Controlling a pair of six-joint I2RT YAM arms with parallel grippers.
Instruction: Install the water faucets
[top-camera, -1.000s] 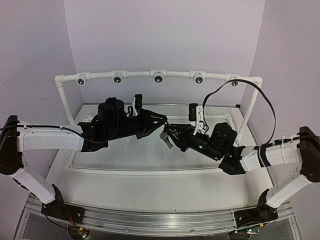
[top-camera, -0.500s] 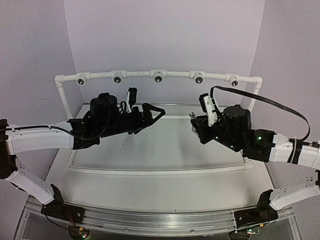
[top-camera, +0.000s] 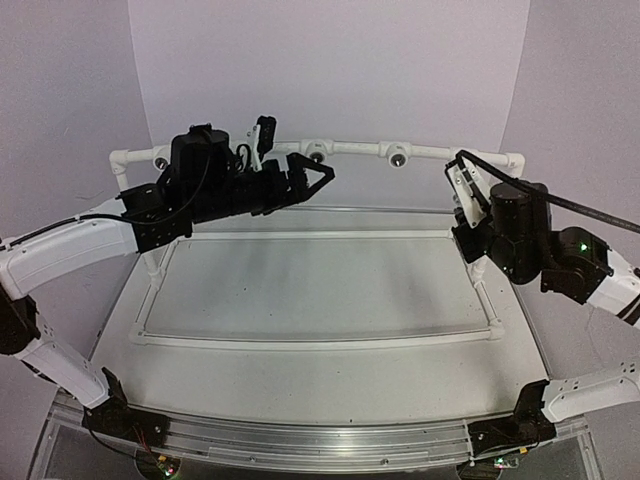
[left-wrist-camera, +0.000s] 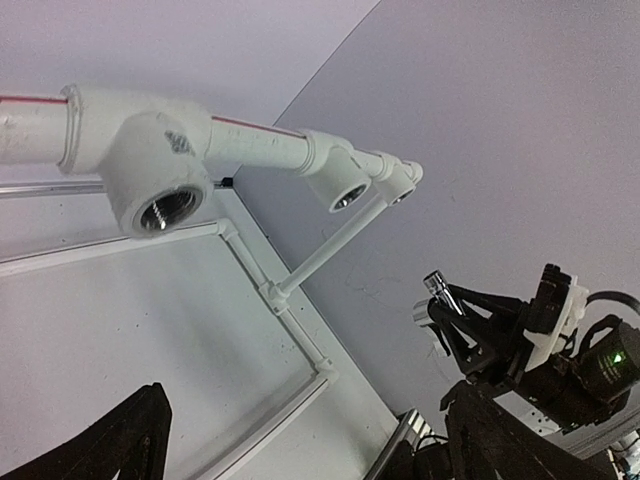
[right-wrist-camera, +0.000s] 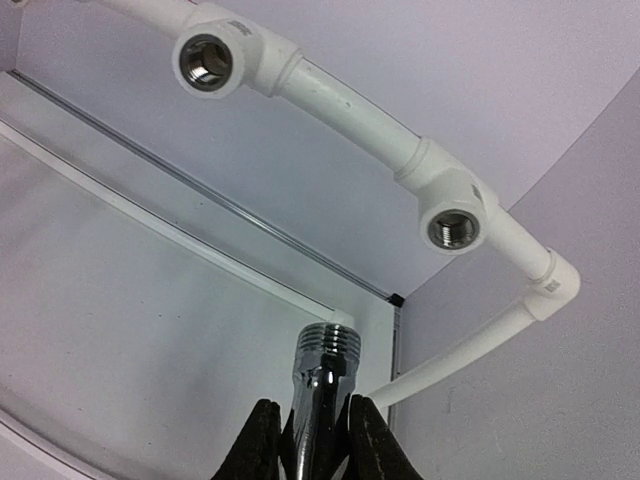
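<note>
Showing the right gripper (right-wrist-camera: 308, 425) pinching 1 chrome faucet (right-wrist-camera: 323, 385) by its body, with the threaded end pointing up and away from the fingers. The faucet sits below and apart from the nearest threaded socket (right-wrist-camera: 455, 228) on the white pipe (right-wrist-camera: 350, 105). The left gripper (top-camera: 318, 180), spread wide and holding nothing, hangs above the tabletop (top-camera: 320, 290), just in front of the same pipe.

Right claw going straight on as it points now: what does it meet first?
The faucet in the right claw would likely meet the back wall under the white pipe, left of the end socket; depth unclear.
</note>
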